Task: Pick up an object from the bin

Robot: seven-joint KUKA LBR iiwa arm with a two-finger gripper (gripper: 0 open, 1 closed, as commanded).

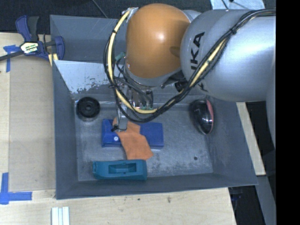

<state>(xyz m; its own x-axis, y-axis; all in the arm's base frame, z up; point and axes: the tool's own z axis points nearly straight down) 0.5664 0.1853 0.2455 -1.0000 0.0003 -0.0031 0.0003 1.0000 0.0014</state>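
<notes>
We are looking down into the grey metal bin (65, 144), and the silver arm (234, 50) is reaching in from the right. Its wrist is carrying a rounded orange cover (157, 39), with yellow and black cables (114, 55) looping around it. This cover is hanging over the back half of the bin and is hiding most of the tool below it.

The fingers (123, 122) are pointing down at the middle of the bin floor. We are seeing only a narrow grey tip under the wrist, so we cannot tell whether they are apart or together. That tip is sitting right at the upper corner of a piece of orange cloth (136, 143), which is rising slightly towards it. The tip is also just over the left part of a flat blue block (154, 132). We cannot tell whether the cloth is being gripped or only touched.

The cloth is lying across the blue block, draping from its top edge down past its front edge. Its lower end is almost reaching a teal rectangular box (119, 170), which is lying flat near the front wall.

A black round disc (87, 108) is resting well apart from these, in the back left corner of the floor. A black and red computer mouse (202, 116) is lying on the right side, close to the right wall and partly under the arm.
</notes>
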